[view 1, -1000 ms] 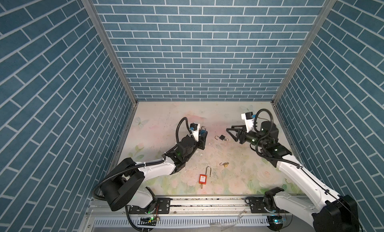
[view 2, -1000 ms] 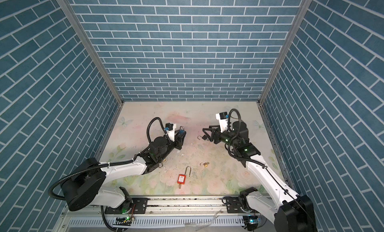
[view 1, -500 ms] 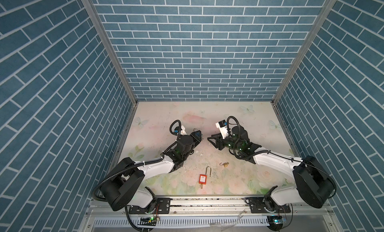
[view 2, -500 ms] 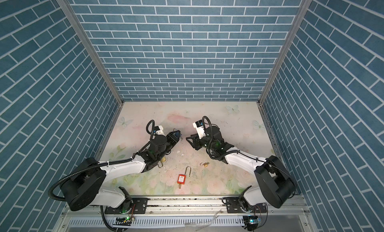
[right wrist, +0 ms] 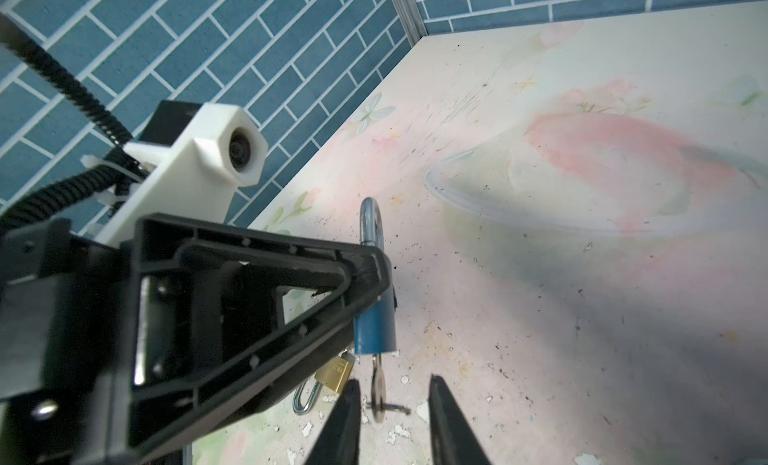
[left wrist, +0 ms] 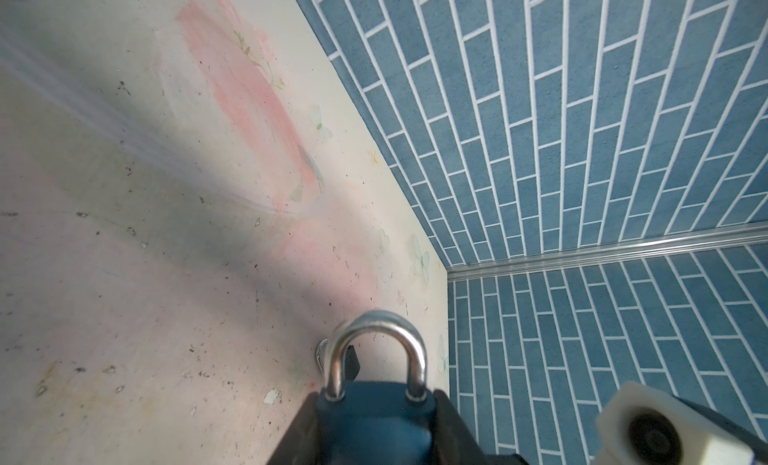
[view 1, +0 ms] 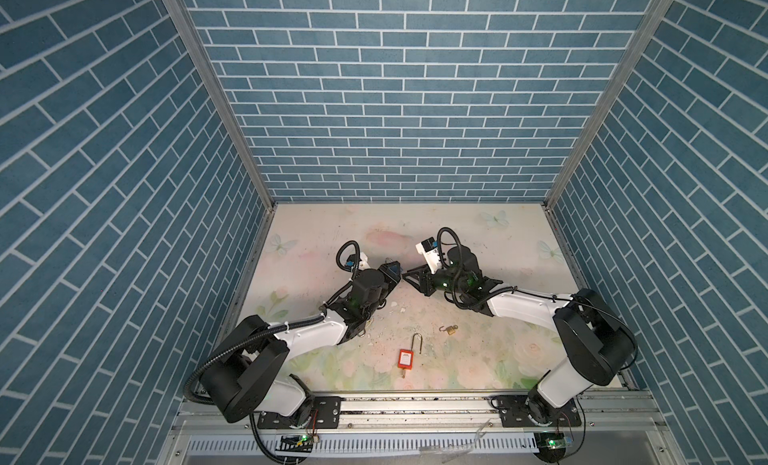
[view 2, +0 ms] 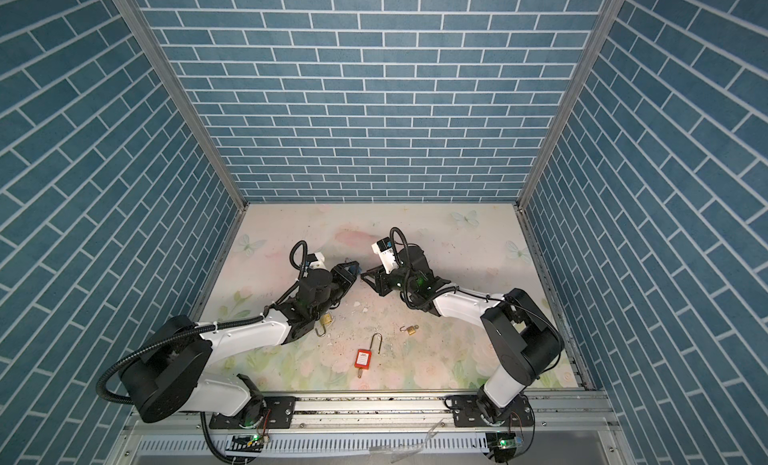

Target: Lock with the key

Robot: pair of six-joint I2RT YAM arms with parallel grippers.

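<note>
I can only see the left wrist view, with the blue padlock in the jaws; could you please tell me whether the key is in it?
Observer: Yes; in the right wrist view the key sticks out of the blue padlock, at the end opposite its shackle.
Operator: Thank you; has the right gripper gripped it?
Observer: Not yet; the right gripper straddles the key, with a gap on each side.
</note>
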